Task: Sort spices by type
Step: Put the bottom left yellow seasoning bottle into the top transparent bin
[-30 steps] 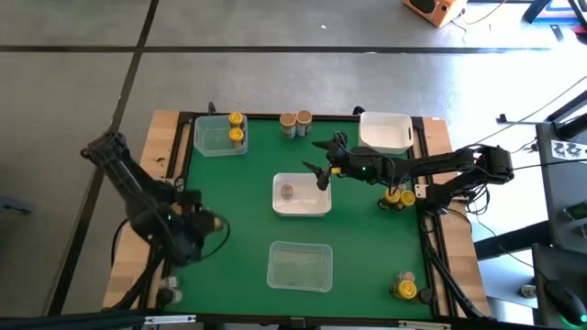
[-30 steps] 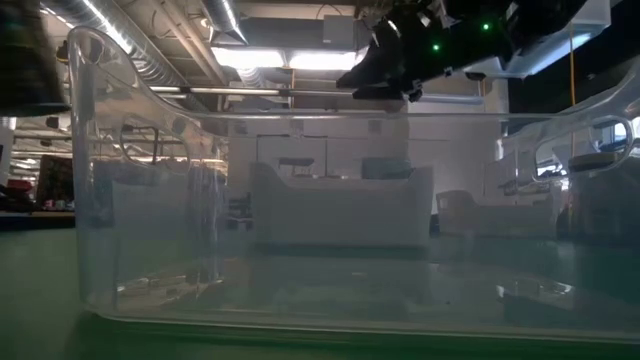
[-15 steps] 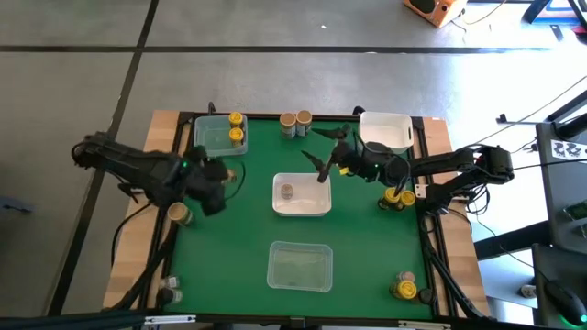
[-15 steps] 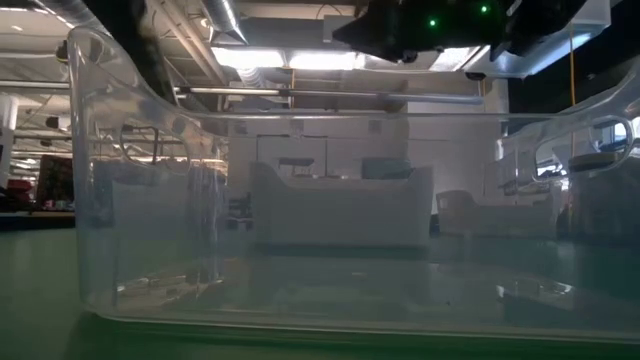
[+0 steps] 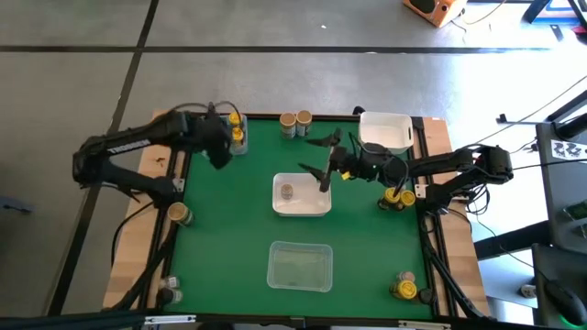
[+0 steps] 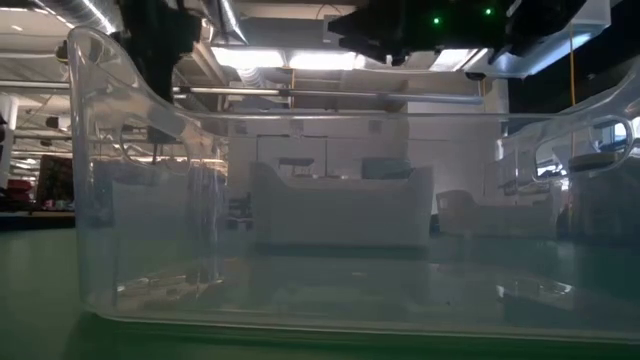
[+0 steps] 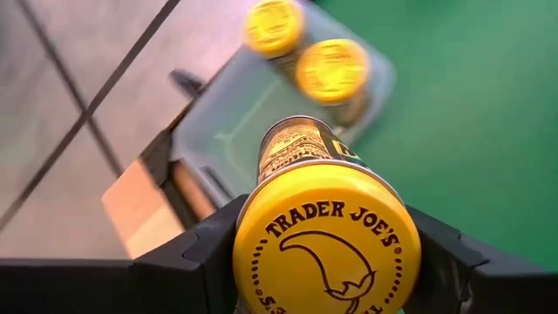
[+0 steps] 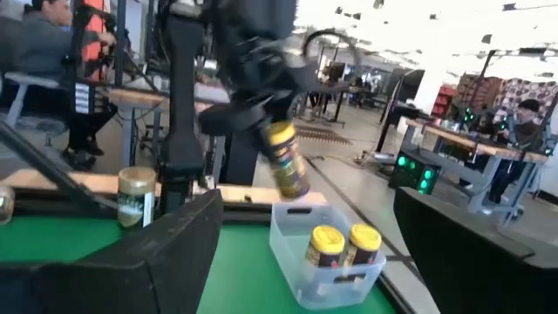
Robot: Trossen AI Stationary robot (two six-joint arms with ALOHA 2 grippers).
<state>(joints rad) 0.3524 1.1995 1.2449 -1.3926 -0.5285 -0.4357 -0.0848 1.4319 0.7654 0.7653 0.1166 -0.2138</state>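
- Grey concrete floor [image 5: 275,73] around the table, crossed by dark straight seams.
- Orange object [image 5: 438,8] on the floor at the far edge, with cables beside it.
- Green table top [image 5: 229,220] with light wooden borders [image 5: 151,160].
- Overhead in the low view, long bright ceiling lights [image 6: 300,60] and silvery ducts [image 6: 170,45].
- Farther back in the low view, pale furniture [image 6: 340,205], blurred through clear plastic.
- In the right wrist view, a bright workshop with desks [image 8: 453,144] and a green glowing lamp [image 8: 410,166].
- Seated person [image 8: 52,61] at one side, another person [image 8: 523,131] at the opposite side.
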